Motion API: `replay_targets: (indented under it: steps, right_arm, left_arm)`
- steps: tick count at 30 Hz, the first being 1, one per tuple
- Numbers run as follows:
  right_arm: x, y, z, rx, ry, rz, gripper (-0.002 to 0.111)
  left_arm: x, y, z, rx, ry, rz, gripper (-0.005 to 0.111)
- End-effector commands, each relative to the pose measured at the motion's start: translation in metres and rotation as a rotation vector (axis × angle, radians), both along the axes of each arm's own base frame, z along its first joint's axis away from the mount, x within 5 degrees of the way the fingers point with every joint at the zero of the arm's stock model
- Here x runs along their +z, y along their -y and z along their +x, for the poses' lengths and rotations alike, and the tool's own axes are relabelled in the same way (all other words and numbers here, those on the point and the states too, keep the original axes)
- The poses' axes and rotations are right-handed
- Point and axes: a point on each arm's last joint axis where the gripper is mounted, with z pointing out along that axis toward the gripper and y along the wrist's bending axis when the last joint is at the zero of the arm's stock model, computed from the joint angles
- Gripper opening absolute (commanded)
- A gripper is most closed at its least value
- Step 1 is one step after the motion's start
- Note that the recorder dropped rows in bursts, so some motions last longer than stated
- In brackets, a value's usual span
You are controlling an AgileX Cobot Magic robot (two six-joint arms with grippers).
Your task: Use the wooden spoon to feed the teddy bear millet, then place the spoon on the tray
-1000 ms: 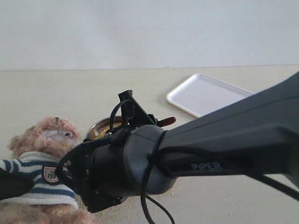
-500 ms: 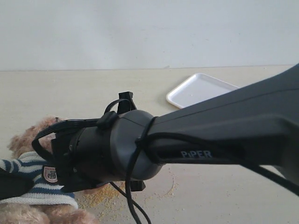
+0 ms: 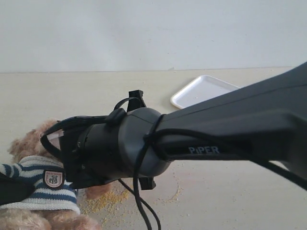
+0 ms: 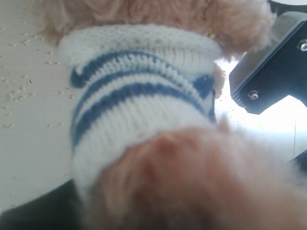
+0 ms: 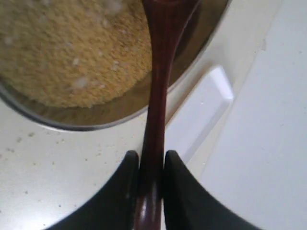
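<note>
Right hand (image 5: 151,163): narrow, both black fingers (image 5: 122,187) clamped on the handle of the wooden spoon (image 5: 158,72). The grip sits at the handle's tail end.

Spoon axis: the long axis runs straight out from between my fingers, in line with them. The handle crosses the bare counter (image 5: 48,167) and then the rim of the steel bowl (image 5: 96,122). The scoop end points away from my hand, lies over the inside of the bowl and is cut off by the edge of the picture. I cannot tell whether it touches the millet (image 5: 62,52), which fills most of the bowl.

Tray (image 3: 204,91): white, flat on the counter beyond the bowl, well apart from the spoon.

Right arm (image 3: 216,139): in the exterior view it reaches from the right across the middle, hiding the bowl and the face of the teddy bear (image 3: 38,177).

Loose grains (image 3: 103,201) lie on the counter beside the bear.

Left hand (image 3: 10,190): at the bear's striped sweater. Plush fills its wrist view, so I cannot tell how its jaws stand.
</note>
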Motion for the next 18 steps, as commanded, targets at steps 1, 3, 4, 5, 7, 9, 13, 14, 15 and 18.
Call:
replay_targets:
  steps: [1,3,4,5,7,9,13,14,15,18]
  right_arm:
    - [0.005,0.002,0.009,0.017,0.055,-0.023,0.008]
    - [0.002,0.001,0.010,0.027,0.052,-0.030,0.008]
    - [0.001,0.001,0.010,0.027,0.051,-0.032,0.008]
    - [-0.001,0.001,0.010,0.029,0.048,-0.035,0.008]
    - [-0.007,0.000,0.010,0.029,0.041,-0.048,0.008]
    - [-0.010,0.000,0.010,0.028,0.037,-0.051,0.008]
    - [-0.014,-0.001,0.008,0.021,0.011,-0.038,0.008]
    - [-0.016,-0.001,0.007,0.021,-0.005,-0.032,0.008]
    - [-0.017,-0.002,0.006,0.018,-0.032,-0.026,0.008]
    - [-0.021,-0.002,0.002,0.009,-0.083,-0.011,0.008]
  left_arm:
    - [0.001,0.000,0.001,0.000,0.003,-0.018,0.005]
    - [0.001,0.000,0.001,0.000,0.003,-0.018,0.005]
    - [0.001,0.000,0.001,0.000,0.003,-0.018,0.005]
    - [0.001,0.000,0.001,0.000,0.003,-0.018,0.005]
    - [0.001,0.000,0.001,0.000,0.003,-0.018,0.005]
    - [0.001,0.000,0.001,0.000,0.003,-0.018,0.005]
    - [0.001,0.000,0.001,0.000,0.003,-0.018,0.005]
    - [0.001,0.000,0.001,0.000,0.003,-0.018,0.005]
    - [0.001,0.000,0.001,0.000,0.003,-0.018,0.005]
    - [0.001,0.000,0.001,0.000,0.003,-0.018,0.005]
